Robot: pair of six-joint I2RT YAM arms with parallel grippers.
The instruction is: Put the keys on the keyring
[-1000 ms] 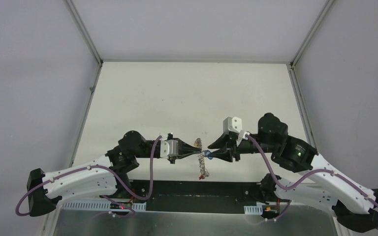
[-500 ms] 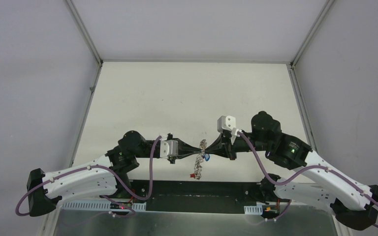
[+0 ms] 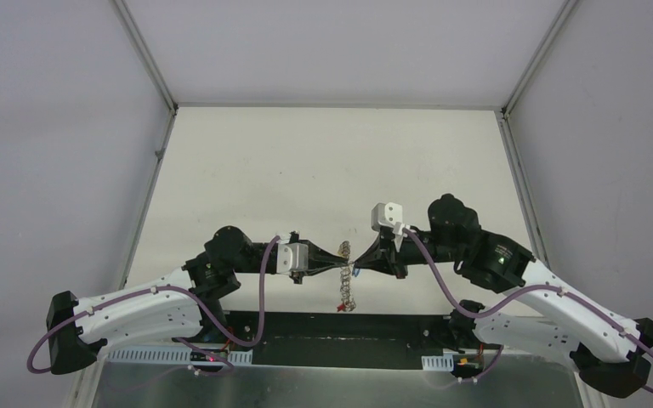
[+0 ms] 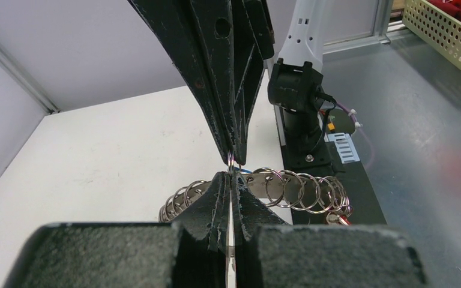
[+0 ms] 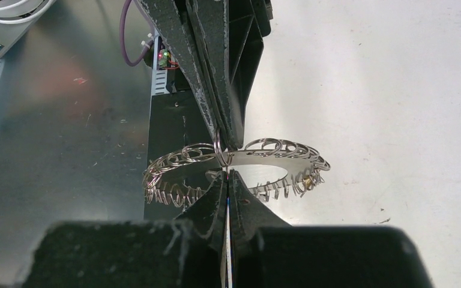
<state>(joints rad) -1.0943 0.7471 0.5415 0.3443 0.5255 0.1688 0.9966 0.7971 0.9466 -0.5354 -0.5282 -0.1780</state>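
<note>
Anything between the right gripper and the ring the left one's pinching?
Nothing visible. Right gripper sits tip to tip with left gripper, right at the pinched ring; the rest of the ring chain droops to either side, not between.

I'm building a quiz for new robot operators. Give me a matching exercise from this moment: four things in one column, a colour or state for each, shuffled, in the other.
Things:
1. ring chain
2. table
3. arm cable
4. left gripper

Colour or state:
a. purple
b. jaws shut, pinching one ring
c. cream
d. silver, dangling in the air

Pairs: 1-d, 2-c, 3-a, 4-b
</note>
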